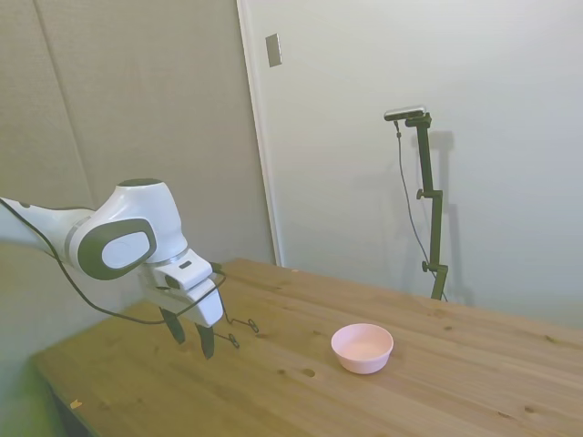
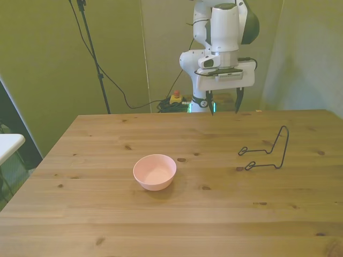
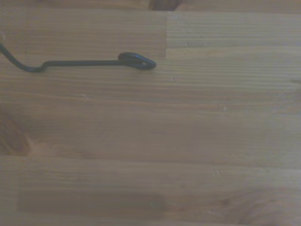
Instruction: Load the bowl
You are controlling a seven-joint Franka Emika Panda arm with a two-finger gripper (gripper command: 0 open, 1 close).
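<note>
A: Front view, left to right: a small round pale pink plastic bowl (image 2: 155, 171) sits upright and empty on the wooden plank table (image 2: 107, 214), left of centre; a black bent-wire stand (image 2: 265, 152) rests well apart from it on the front view's right. Above the far edge hangs the white arm's two-finger gripper (image 2: 224, 103), fingers spread wide, holding nothing.

B: How would the bowl handle?

A: Likely light, stiff and smooth, so apt to skid or tip if nudged. The rim looks the surest hold: one finger inside the wall, one outside.

B: And what is it to be loaded into?

A: That cannot be told with certainty. The wire stand is the only other object on the table; it may be the intended holder.

B: Anything hard to make out?

A: The wrist view shows only blurred wood grain and one looped foot of the wire stand (image 3: 136, 61); the bowl is out of it.
</note>
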